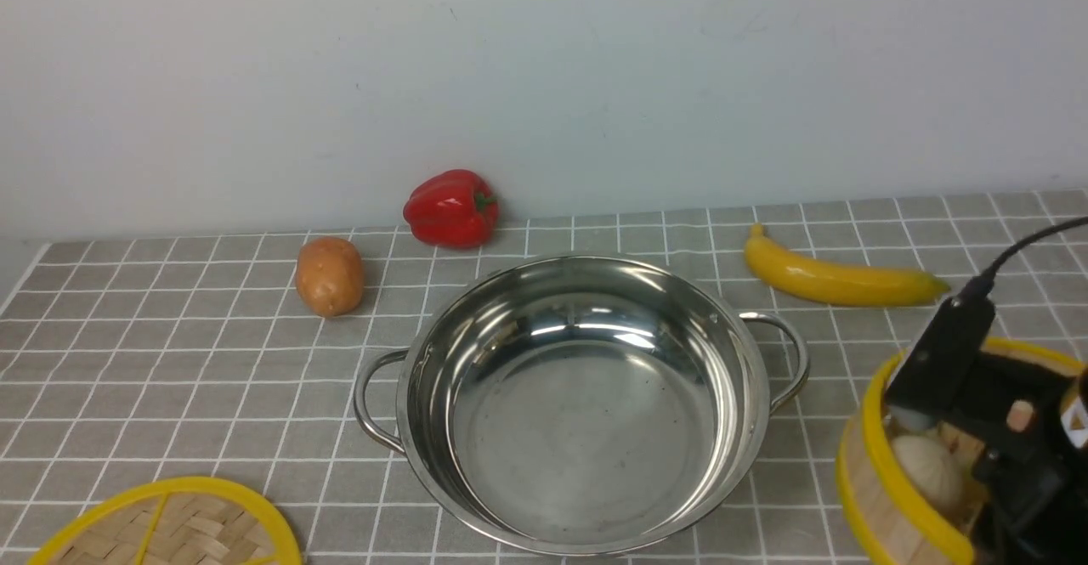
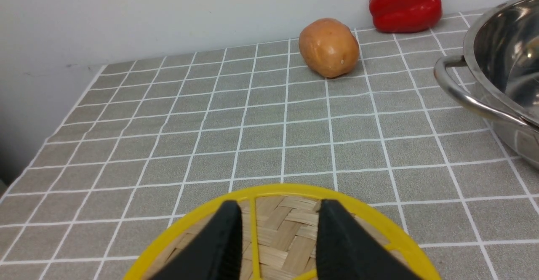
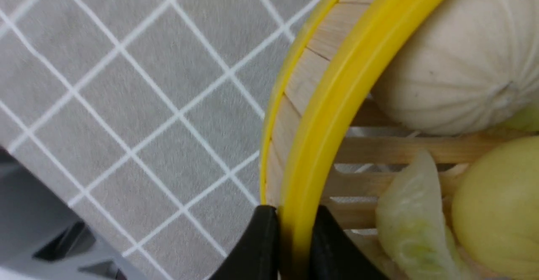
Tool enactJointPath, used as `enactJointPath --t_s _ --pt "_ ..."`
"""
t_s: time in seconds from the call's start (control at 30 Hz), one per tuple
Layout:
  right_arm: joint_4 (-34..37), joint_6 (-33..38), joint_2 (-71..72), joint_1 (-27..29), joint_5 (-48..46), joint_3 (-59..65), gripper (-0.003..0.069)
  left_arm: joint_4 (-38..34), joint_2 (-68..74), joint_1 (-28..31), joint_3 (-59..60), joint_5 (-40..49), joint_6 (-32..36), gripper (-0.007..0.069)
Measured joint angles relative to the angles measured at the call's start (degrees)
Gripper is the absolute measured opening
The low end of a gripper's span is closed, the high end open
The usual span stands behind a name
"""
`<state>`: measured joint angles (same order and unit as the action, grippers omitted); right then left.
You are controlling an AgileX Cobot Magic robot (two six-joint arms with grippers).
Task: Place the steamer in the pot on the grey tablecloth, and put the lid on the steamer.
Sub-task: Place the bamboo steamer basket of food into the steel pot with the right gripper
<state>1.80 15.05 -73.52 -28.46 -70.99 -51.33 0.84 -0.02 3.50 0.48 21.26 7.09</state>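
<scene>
Right gripper (image 3: 292, 233): jaws nearly closed, one black finger (image 3: 259, 250) on the outside of the steamer (image 1: 875, 480) wall and the other on the inside. Both fingers press against the yellow top rim, so the gripper is pinching the steamer by its rim.

Steamer position: near right corner of the grey tablecloth (image 1: 170, 378), to the right of the pot (image 1: 586, 429) and apart from it. I cannot tell whether its base rests on the cloth or is raised. Inside it are a white pleated bun (image 3: 454, 69), a pale folded dumpling (image 3: 412, 212) and a round yellow-green piece (image 3: 497, 212), all on the slatted floor.

Left gripper (image 2: 278, 204): jaws apart, holding nothing. Its fingers sit over the lid (image 2: 290, 225), one on either side of a yellow spoke. Contact with the weave cannot be judged.

Lid: flat on the cloth at the near left corner, well apart from the pot.

Pot: centre of the cloth, empty, with handles to left and right.

Along the back are a potato (image 1: 330, 276), a red bell pepper (image 1: 451, 208) and a banana (image 1: 837, 280).
</scene>
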Motion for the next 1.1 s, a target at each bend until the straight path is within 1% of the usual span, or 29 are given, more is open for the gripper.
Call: enactJointPath --t_s 0.23,0.43,0.6,0.63,0.77,0.83,0.93,1.1 --pt "-3.0 -2.4 5.1 0.0 -0.2 -0.8 0.0085 0.0 0.0 0.0 0.0 0.0 0.0 0.0243" --pt "-3.4 -1.9 5.5 0.0 -1.3 -1.8 0.0085 0.0 0.0 0.0 0.0 0.0 0.0 0.0243" --pt "-3.2 -0.8 4.0 0.0 -2.0 -8.2 0.0089 0.0 0.0 0.0 0.0 0.0 0.0 0.0243" --pt "-2.9 0.3 3.0 0.0 -1.8 -11.4 0.0089 0.0 0.0 0.0 0.0 0.0 0.0 0.0243" --pt "-1.3 3.2 -0.2 0.0 -1.2 -17.7 0.0089 0.0 0.0 0.0 0.0 0.0 0.0 0.0243" --pt "0.6 6.2 -3.2 -0.3 -1.2 -21.3 0.0089 0.0 0.0 0.0 0.0 0.0 0.0 0.0243" --pt "1.1 8.4 -6.3 -1.8 -1.4 -24.3 0.0089 0.0 0.0 0.0 0.0 0.0 0.0 0.0243" --pt "0.1 11.3 -15.2 -9.3 -1.6 -31.7 0.0089 0.0 0.0 0.0 0.0 0.0 0.0 0.0243"
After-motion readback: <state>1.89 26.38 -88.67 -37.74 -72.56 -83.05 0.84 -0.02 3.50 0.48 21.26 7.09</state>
